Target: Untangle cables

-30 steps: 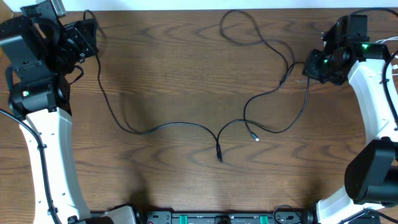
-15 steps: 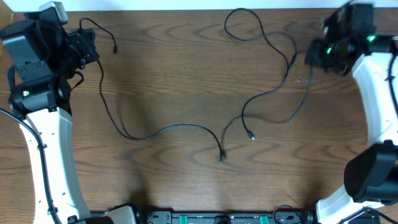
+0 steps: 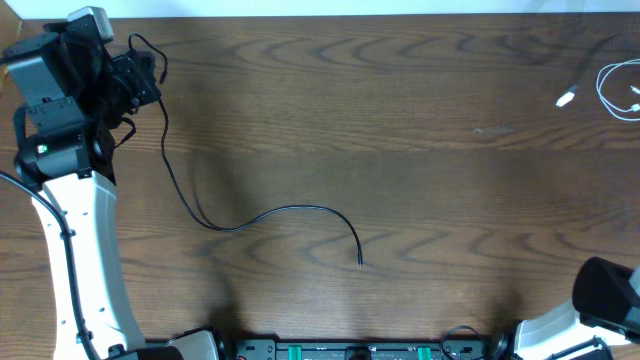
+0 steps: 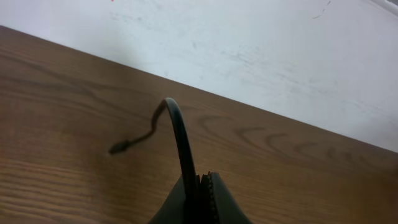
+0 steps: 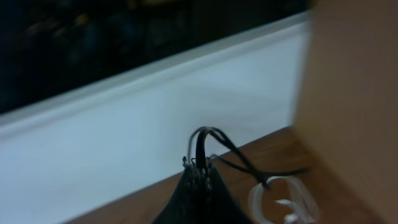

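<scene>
The left end effector (image 4: 202,182) sat at the back-left corner of the brown wood-grain desk (image 3: 420,150), fingers pinched together on a thin black rubber-sheathed cable (image 3: 300,208). The grip was close to one end: in the left wrist view a short tail arched up from the fingers and dropped to a small plug hanging above the desk.

The long free run trailed away from that end effector toward the front and to the right. It sagged down the left side, curved across the middle and ended in a plug near front centre. Its long axis therefore lay diagonally, back-left to front-centre, and no other cord crossed it. The left arm was plainly the nearer one, so any laying-out of this cable probably fell to it.

At the back-right edge lay a short white cable (image 3: 566,98), loosely looped and partly cut off by the frame.

The right end effector (image 5: 199,169) was outside the overhead view. Its wrist view, which was blurred, showed it clamped on a second thin black cable (image 5: 202,138). I could not tell where that cable's remaining length ran.
</scene>
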You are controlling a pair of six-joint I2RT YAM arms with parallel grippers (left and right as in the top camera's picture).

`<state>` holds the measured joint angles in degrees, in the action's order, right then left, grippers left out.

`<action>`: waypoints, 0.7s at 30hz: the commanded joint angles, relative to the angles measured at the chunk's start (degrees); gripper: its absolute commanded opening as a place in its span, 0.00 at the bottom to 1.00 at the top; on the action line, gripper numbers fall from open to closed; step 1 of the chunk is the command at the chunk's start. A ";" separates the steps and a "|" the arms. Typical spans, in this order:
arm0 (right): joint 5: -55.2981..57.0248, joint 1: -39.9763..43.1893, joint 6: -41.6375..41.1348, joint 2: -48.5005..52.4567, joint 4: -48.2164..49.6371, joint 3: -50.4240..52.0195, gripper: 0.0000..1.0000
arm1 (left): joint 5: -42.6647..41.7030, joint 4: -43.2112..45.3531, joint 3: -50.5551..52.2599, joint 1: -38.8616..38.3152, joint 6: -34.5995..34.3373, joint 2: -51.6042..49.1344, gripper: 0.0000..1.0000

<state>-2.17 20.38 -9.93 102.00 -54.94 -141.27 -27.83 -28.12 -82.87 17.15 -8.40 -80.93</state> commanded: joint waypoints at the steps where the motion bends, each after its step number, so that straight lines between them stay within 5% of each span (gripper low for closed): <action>1: 2.73 5.97 1.92 0.52 0.26 -0.94 0.01 | 0.52 0.09 -0.83 0.17 1.33 -0.44 0.07; 13: 2.69 16.09 1.29 13.73 -1.77 0.44 0.01 | 0.46 -1.01 -0.76 -0.37 1.36 -0.44 0.07; 15: 2.62 16.17 1.18 15.87 -1.97 0.44 0.28 | 0.46 -1.27 -0.76 -1.03 2.45 -0.44 0.07; 16: 2.64 16.17 1.18 17.42 -2.54 0.44 0.71 | 0.48 -1.42 -0.76 -1.84 4.09 -0.44 0.07; 17: 2.62 16.15 1.16 18.05 -2.82 0.44 0.88 | 0.46 -1.42 -0.76 -2.32 4.74 -0.44 0.08; 18: 2.67 16.15 0.92 18.53 -3.28 0.44 0.99 | 0.48 -1.42 -0.76 -2.86 5.33 -0.44 0.07; 21: 2.08 16.15 0.13 19.02 -5.03 0.42 0.99 | 0.48 -1.27 -0.76 -4.83 6.51 -0.44 0.07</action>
<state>0.38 36.47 -8.97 122.02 -59.29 -140.42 -27.70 -29.56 -82.87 13.91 -4.60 -80.90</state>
